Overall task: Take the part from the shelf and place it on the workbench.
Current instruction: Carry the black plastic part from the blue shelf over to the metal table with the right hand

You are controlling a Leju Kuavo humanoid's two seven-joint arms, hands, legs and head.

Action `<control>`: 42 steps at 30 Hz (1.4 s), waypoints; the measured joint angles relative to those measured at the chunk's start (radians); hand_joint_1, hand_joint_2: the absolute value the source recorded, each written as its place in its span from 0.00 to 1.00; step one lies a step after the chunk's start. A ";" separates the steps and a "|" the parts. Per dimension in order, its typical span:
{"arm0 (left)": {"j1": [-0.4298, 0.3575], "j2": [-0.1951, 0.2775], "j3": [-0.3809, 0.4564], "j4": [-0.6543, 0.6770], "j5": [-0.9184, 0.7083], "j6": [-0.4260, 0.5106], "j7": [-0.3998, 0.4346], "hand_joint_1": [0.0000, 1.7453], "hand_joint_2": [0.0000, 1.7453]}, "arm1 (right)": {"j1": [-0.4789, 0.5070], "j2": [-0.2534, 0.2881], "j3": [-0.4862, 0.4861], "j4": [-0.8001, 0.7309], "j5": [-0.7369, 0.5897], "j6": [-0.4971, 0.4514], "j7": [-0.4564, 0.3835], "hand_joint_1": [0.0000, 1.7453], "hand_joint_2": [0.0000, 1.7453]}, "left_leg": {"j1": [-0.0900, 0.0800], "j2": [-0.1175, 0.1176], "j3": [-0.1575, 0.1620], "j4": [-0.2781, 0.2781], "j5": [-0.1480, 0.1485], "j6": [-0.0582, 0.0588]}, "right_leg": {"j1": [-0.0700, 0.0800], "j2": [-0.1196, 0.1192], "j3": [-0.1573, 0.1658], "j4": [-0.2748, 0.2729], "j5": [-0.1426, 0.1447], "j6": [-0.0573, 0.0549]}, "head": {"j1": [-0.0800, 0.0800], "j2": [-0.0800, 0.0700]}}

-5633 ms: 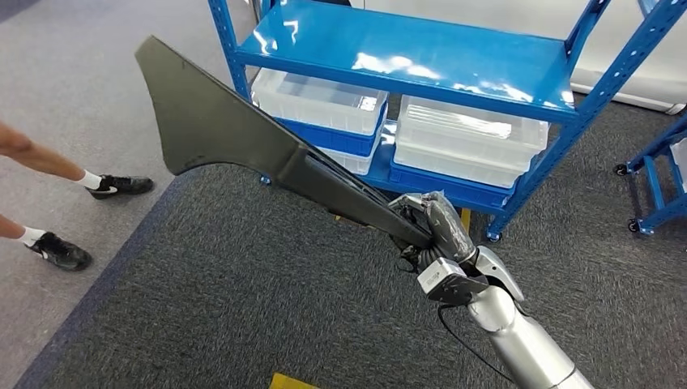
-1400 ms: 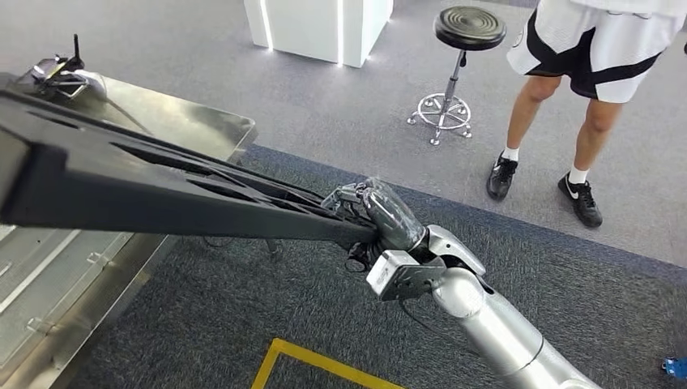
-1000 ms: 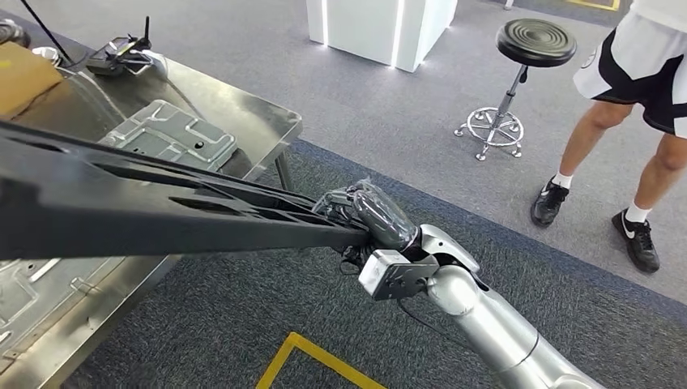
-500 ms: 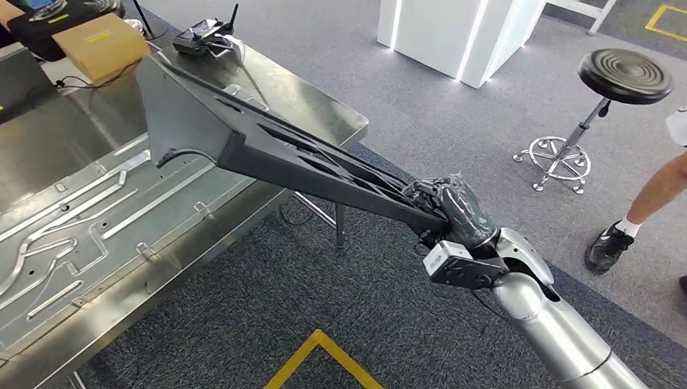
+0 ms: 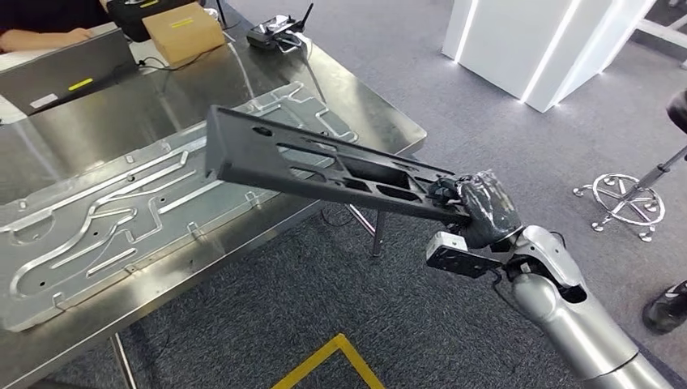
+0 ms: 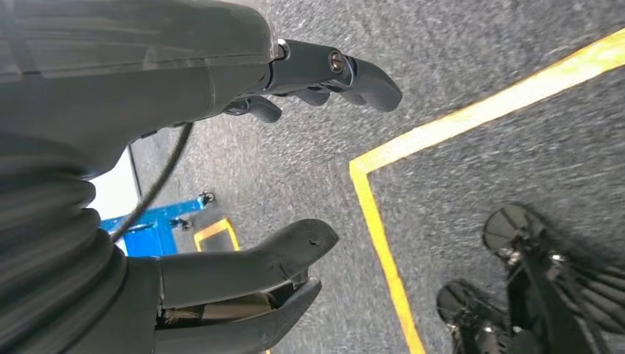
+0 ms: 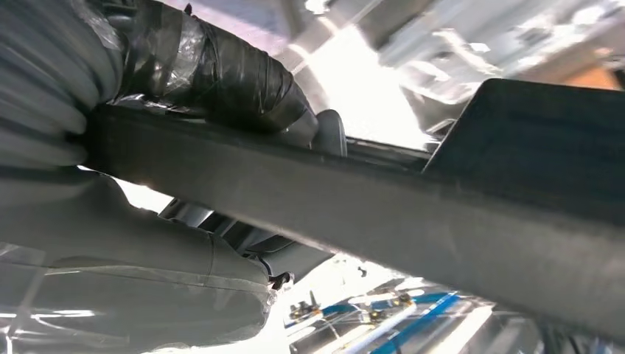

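A long black plastic part [image 5: 324, 166] with cut-out slots is held in the air by its narrow end. My right hand [image 5: 478, 212], wrapped in clear film, grips that end; in the right wrist view the part [image 7: 413, 214] runs as a dark bar across my right hand [image 7: 147, 147]. The part's wide end hangs over the near corner of the steel workbench [image 5: 389, 121], above a stamped metal panel [image 5: 138, 203], apart from it. My left hand [image 6: 221, 169] hangs over the carpet, fingers apart, holding nothing.
On the workbench's far side lie a cardboard box [image 5: 185, 32], a remote controller [image 5: 279, 32] and a laptop [image 5: 69, 73], where a person's arm [image 5: 40, 36] rests. A stool base [image 5: 624, 203] and white pillar [image 5: 535, 44] stand to the right. Yellow floor tape [image 5: 328, 365] lies below.
The camera has kept turning toward the workbench, which now sits more centrally. The part, still gripped by my right hand, now hangs over the bench corner and metal panel. The person's legs have left the view, except for a black shoe at the right edge.
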 joint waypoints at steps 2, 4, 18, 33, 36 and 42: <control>0.001 -0.001 -0.016 0.000 0.006 0.003 0.002 0.00 1.00 | -0.010 -0.001 0.000 0.016 0.030 -0.003 0.011 1.00 1.00 | 0.000 0.028 -0.009 0.010 -0.006 -0.011 | -0.002 -0.026 0.006 -0.009 0.004 -0.011 | -0.001 0.000; -0.004 0.000 -0.031 0.000 0.012 0.005 0.003 0.00 1.00 | -0.019 -0.002 0.000 0.029 0.056 -0.004 0.021 1.00 1.00 | -0.002 0.104 -0.044 0.083 -0.050 -0.020 | -0.001 -0.054 0.013 -0.017 0.006 -0.022 | -0.003 0.000; -0.023 0.001 -0.090 0.000 0.027 0.003 0.017 0.00 1.00 | -0.086 0.017 0.028 0.077 0.115 0.014 0.045 1.00 1.00 | -0.008 0.169 0.003 -0.015 0.010 0.021 | 0.011 -0.171 0.048 0.004 -0.054 0.012 | -0.003 0.000; -0.038 0.001 -0.141 0.000 0.076 0.001 0.049 0.00 1.00 | -0.226 0.089 0.118 0.163 0.165 0.074 0.059 1.00 1.00 | 0.002 0.026 -0.023 0.026 -0.012 -0.014 | -0.005 -0.009 -0.016 -0.003 0.013 -0.011 | -0.004 0.000; -0.044 0.001 -0.147 0.000 0.080 0.000 0.052 0.00 1.00 | -0.254 0.113 0.135 0.181 0.167 0.078 0.063 1.00 1.00 | 0.001 0.129 -0.097 0.177 -0.084 -0.027 | 0.000 -0.056 -0.003 -0.013 0.011 -0.028 | -0.007 0.000; -0.043 0.003 -0.158 0.000 0.081 0.000 0.053 0.00 1.00 | -0.270 0.133 0.159 0.208 0.168 0.079 0.067 1.00 1.00 | 0.000 0.184 -0.058 0.091 -0.003 -0.024 | 0.006 -0.146 0.026 -0.013 -0.015 -0.021 | -0.007 0.000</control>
